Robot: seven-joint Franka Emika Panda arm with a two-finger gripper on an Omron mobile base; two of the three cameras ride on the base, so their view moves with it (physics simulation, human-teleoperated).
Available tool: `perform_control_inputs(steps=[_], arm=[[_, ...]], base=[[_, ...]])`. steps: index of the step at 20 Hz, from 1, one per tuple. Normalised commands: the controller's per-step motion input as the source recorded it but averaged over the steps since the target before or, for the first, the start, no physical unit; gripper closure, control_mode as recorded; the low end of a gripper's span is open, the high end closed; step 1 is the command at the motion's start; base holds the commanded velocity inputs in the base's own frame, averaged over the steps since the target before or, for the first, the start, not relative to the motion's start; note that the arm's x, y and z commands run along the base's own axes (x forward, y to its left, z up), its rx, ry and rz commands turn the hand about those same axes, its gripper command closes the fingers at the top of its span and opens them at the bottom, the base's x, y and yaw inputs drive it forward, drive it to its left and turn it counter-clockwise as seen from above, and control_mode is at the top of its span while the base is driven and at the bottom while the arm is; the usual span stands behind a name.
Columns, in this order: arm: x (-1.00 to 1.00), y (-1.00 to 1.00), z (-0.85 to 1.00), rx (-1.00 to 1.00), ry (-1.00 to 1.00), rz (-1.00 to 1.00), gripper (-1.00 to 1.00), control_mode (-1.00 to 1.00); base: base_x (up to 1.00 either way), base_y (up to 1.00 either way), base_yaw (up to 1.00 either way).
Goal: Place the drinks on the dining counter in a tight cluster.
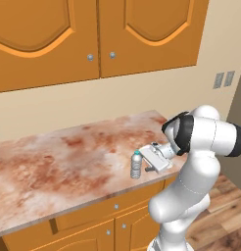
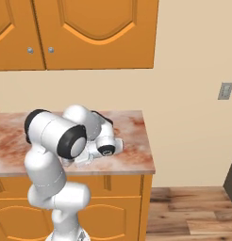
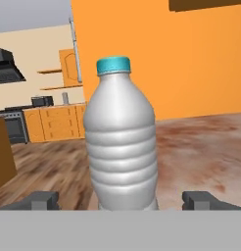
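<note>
My pincer (image 3: 120, 200) is spread wide and grasps nothing; its two dark fingertips (image 3: 43, 200) are still short of the water bottle (image 3: 121, 147), well clear of its walls. The bottle stands upright ahead of them in the hand view, silvery-white ribbed body, blue cap (image 3: 113, 64) on top.

From the left base view the pincer (image 1: 148, 162) sits level just above the bench (image 1: 68, 162), right beside the water bottle (image 1: 136, 164), which stands near the front edge, toward the right end of the marbled reddish-brown top. Whether a fingertip touches the bottle I cannot tell from here, too small. In the right base view my own arm covers most of the hand (image 2: 96, 153), and the bottle is probably the pale bit under the wrist, hard to be sure.

This is the narrow bench (image 2: 132, 150) against the wall, with orange drawers and doors below. Orange wall cabinets (image 1: 93, 34) hang above it on a beige wall. Far behind the bottle in the hand view: wood floor (image 3: 49, 162), a stove with range hood (image 3: 7, 66), more orange cabinets.
</note>
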Motion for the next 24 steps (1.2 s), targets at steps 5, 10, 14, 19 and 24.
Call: perform_control_inputs(steps=[5, 10, 14, 19, 24], arm=[[0.00, 0.23, -0.01, 0.00, 0.00, 0.00, -1.00, -1.00], [0.00, 0.21, -0.01, 0.00, 0.00, 0.00, -1.00, -1.00], [0.00, 0.12, 0.00, 0.00, 0.00, 0.00, -1.00, -1.00], [0.00, 0.08, 0.00, 0.00, 0.01, 0.00, -1.00, -1.00], [0.00, 0.00, 0.00, 0.00, 0.00, 0.00, 1.00, -1.00]], base=[[0.00, 0.00, 0.00], [0.00, 0.00, 0.00], [0.00, 0.00, 0.00], [0.00, 0.00, 0.00], [0.00, 0.00, 0.00]])
